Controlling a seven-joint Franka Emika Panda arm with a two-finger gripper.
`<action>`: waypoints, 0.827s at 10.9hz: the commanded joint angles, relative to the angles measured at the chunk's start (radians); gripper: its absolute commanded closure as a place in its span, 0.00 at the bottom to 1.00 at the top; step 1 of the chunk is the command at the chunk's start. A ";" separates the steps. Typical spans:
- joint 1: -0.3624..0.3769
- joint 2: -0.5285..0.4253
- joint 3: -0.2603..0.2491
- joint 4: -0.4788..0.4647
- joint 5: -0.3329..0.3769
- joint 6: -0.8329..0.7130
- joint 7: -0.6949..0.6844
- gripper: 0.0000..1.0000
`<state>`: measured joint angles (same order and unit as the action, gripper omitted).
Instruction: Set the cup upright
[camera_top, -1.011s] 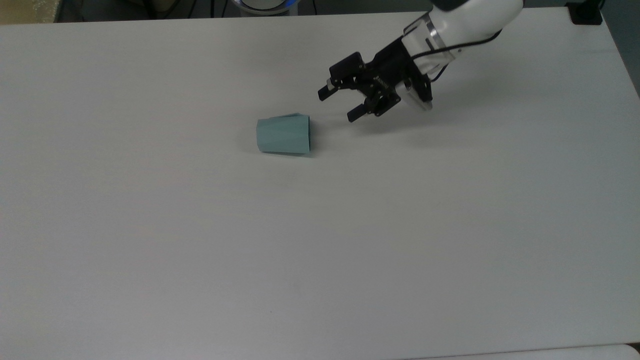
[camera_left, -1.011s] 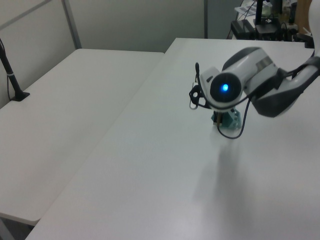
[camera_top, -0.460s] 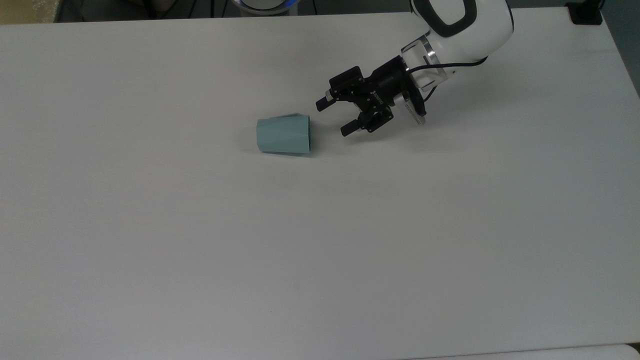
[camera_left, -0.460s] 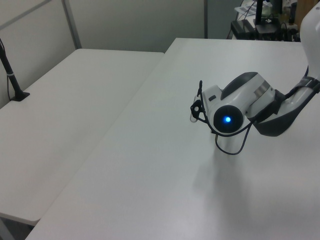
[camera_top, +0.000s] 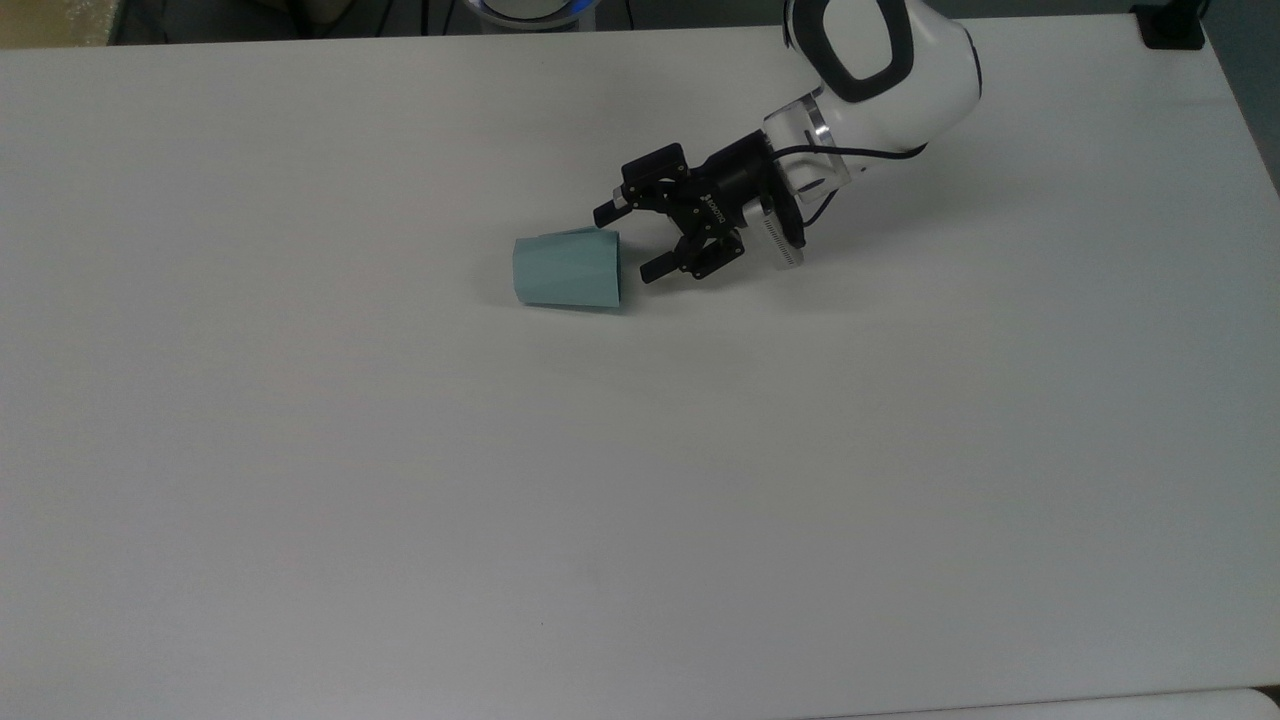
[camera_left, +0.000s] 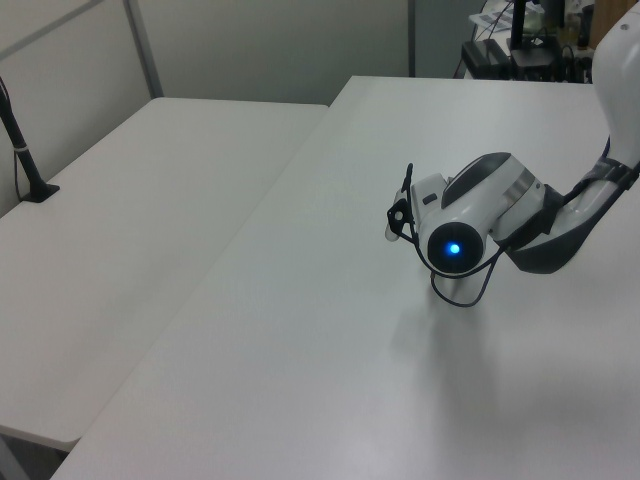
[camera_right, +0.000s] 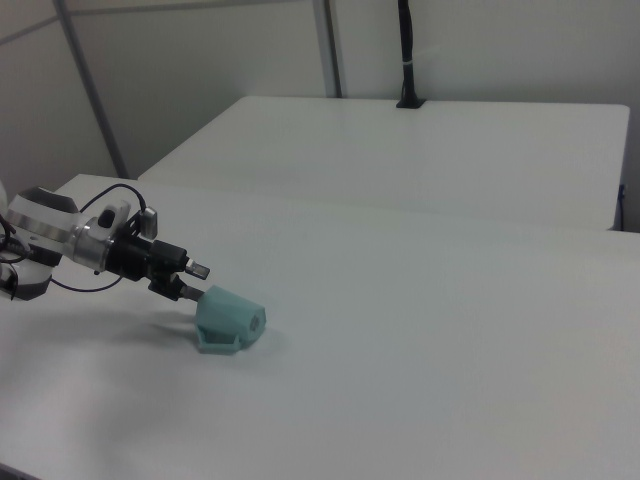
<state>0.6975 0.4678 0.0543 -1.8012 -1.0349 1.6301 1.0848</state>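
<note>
The cup (camera_top: 567, 270) lies unmoved; the fingers (camera_top: 606, 213) have closed in.

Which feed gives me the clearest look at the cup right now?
The right view: the cup lies on its side on the table, its handle and narrow base showing. The top view shows its faceted side just off the open gripper. In the left view, the arm blocks it.

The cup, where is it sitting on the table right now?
In the top view, the cup lies on its side on the white table, upper middle, with the open gripper at its wide end on the top view's right.
</note>
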 joint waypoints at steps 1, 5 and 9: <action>-0.027 -0.005 0.001 -0.021 -0.022 0.014 0.027 0.04; -0.052 -0.005 0.001 -0.030 -0.020 0.019 0.023 0.04; -0.058 -0.005 0.001 -0.044 -0.010 0.014 0.017 0.53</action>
<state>0.6453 0.4767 0.0536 -1.8225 -1.0368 1.6303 1.0850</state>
